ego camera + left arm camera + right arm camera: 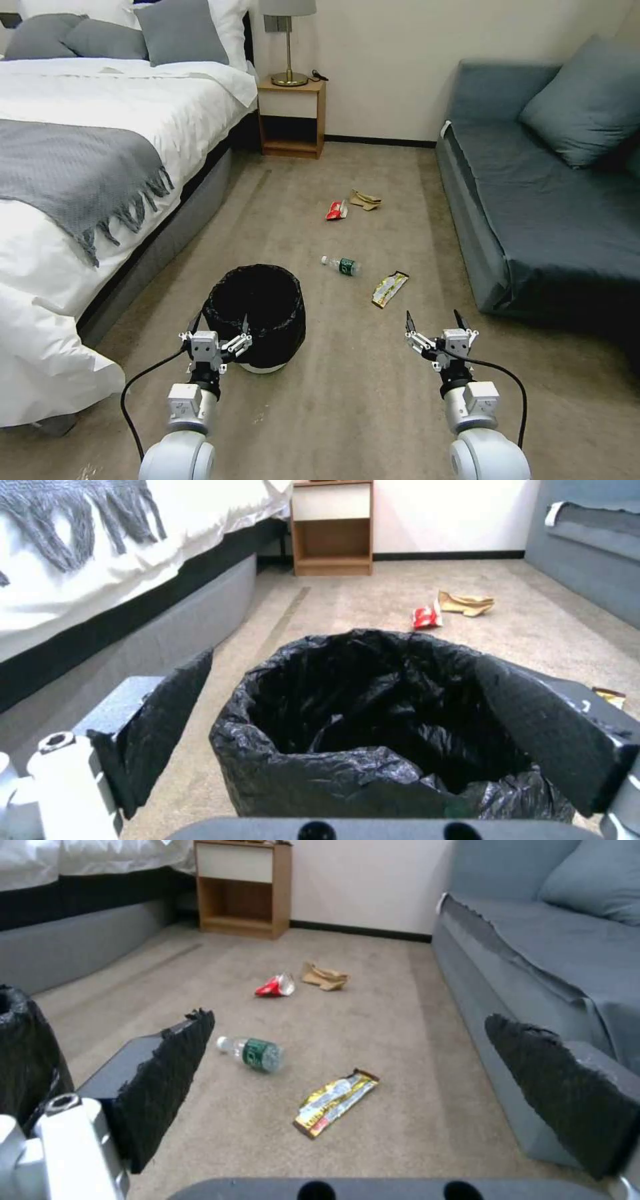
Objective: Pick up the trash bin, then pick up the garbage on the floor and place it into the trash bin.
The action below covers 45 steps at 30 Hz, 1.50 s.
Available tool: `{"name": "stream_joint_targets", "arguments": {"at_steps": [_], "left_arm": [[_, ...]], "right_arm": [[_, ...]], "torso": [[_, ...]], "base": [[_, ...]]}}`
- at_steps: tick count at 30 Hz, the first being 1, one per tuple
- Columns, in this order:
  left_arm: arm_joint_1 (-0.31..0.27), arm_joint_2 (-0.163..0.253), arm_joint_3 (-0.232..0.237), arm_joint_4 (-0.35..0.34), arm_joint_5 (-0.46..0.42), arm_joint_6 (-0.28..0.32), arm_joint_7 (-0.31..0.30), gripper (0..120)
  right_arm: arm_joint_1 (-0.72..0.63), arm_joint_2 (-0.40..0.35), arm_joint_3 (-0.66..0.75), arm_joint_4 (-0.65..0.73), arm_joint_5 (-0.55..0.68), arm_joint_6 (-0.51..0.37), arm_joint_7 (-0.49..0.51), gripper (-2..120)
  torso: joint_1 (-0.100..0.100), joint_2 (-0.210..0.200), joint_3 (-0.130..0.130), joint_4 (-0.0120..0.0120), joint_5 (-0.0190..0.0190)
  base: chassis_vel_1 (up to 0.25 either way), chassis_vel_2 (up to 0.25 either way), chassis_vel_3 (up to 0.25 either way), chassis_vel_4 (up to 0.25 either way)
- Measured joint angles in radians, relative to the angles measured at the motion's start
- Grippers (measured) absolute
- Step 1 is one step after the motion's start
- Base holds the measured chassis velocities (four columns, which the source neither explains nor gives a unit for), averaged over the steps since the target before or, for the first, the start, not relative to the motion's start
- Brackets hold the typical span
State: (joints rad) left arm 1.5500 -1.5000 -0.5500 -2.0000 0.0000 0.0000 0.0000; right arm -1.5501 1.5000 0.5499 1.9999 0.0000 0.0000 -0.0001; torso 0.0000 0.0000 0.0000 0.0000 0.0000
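Here, from my head, my left gripper [219, 327] hung with its fingers spread at the near rim of the one trash bin [255, 313], which stood on the carpet just ahead of it, a placing I judged meant to take that rim. My right gripper [435, 321] hovered apart and empty, its fingers wide too, with four pieces of garbage ahead of it: nearest the yellow-silver wrapper [389, 289] and the bottle [342, 265], farther off the red-white packet [337, 211] and the tan paper [365, 199]. From my left wrist, the bin's black bag [373, 720] lay between my open fingers [170, 720], not yet pinched, and two pieces sat well beyond it. From my right wrist, my fingers [173, 1080] stood wide with nothing between them; the bottle [257, 1052] and wrapper [335, 1101] lay ahead on the floor, so I counted four again.
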Motion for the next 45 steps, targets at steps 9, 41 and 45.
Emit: {"name": "stream_joint_targets", "arguments": {"at_steps": [9, 41, 45], "left_arm": [[0.000, 0.000, 0.000, 0.000, 0.000, 0.000, 0.000, 100], [-0.018, 0.056, 0.029, -0.034, -0.136, 0.058, -0.010, 100], [-0.027, 0.084, 0.041, -0.048, -0.199, 0.085, -0.015, 100]], "right_arm": [[0.000, 0.000, 0.000, 0.000, 0.000, 0.000, 0.000, 100], [-0.163, 0.043, -0.030, 0.072, 0.002, 0.007, 0.070, 100], [-0.247, 0.060, -0.039, 0.101, 0.000, 0.011, 0.092, 100]], "torso": [[0.000, 0.000, 0.000, 0.0000, 0.0000], [0.000, 0.000, 0.000, -0.0001, -0.0003], [0.000, 0.000, 0.000, 0.0003, -0.0002]], "base": [[0.000, 0.000, 0.000, 0.000], [0.000, 0.000, 0.000, 0.000], [0.000, 0.000, 0.000, 0.000]]}}
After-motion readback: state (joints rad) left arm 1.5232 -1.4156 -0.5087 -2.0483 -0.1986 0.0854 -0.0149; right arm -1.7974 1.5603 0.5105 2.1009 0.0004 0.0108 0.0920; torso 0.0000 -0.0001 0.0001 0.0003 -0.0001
